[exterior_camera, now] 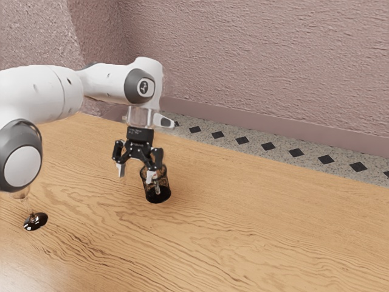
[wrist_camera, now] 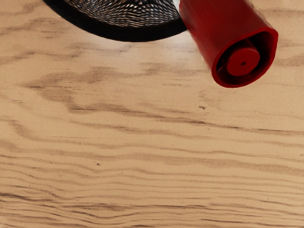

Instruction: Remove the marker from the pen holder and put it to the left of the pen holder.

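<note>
1. Red at its near end, the marker (wrist_camera: 228, 42) sits in the mesh pen holder (wrist_camera: 133, 36) and leans out across the rim, its red end beyond the edge and over the wooden surface (wrist_camera: 142, 133).

2. I have the end effector (exterior_camera: 135, 175) pointing down with its fingers spread and nothing pinched between them. One fingertip (exterior_camera: 151, 176) overlaps the upper part of the holder in the exterior view; whether it touches, I can't tell.

3. What matters to me is the sideways offset: in the exterior view the holder lies to the right of the gap between my fingers, so I judge that I must shift that way to get the marker between them.

4. The marker's long axis is tilted, running from inside the holder up and outward, its end facing the hand camera. I'd match the finger pads to that slant, one on each side of the barrel.

5. Closing from here would, I think, risk catching the rim or missing the barrel. Once gripped, I'd draw it out along its own slant, so the holder doesn't tip or drag, before carrying it to the holder's left.
</note>
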